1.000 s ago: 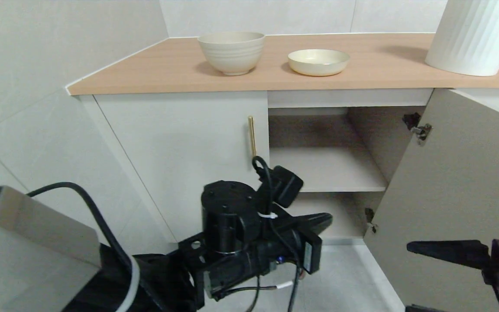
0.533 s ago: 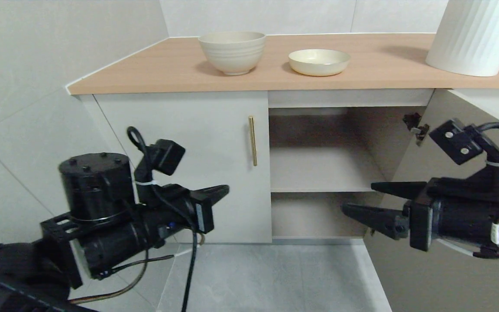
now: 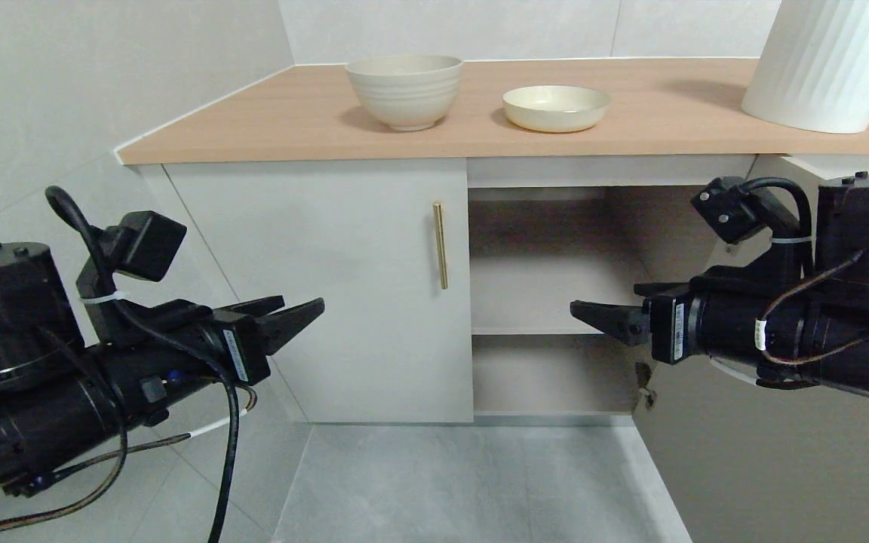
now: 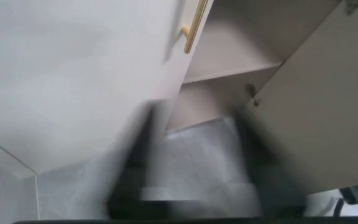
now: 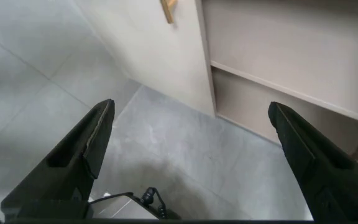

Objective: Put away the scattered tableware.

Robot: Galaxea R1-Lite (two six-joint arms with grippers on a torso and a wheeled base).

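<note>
A deep cream bowl [image 3: 404,90] and a shallow cream dish [image 3: 555,107] stand side by side on the wooden countertop [image 3: 291,124]. My left gripper [image 3: 300,306] hangs open and empty in front of the closed left cabinet door, well below the bowl. My right gripper [image 3: 606,299] is open and empty at the mouth of the open cabinet, level with its shelf [image 3: 548,294]. In the left wrist view the left gripper [image 4: 191,180] is blurred, over the floor before the cabinet. The right gripper [image 5: 197,155] shows wide-spread fingers above the floor tiles.
A tall white ribbed container [image 3: 827,60] stands at the counter's right end. The right cabinet door [image 3: 744,422] is swung open beside my right arm. The left door carries a gold handle [image 3: 440,245]. A tiled wall closes in on the left.
My left arm has swung from the middle out to the left and risen. My right arm has come up from the lower right to the cabinet opening. The bowl and dish have stayed put.
</note>
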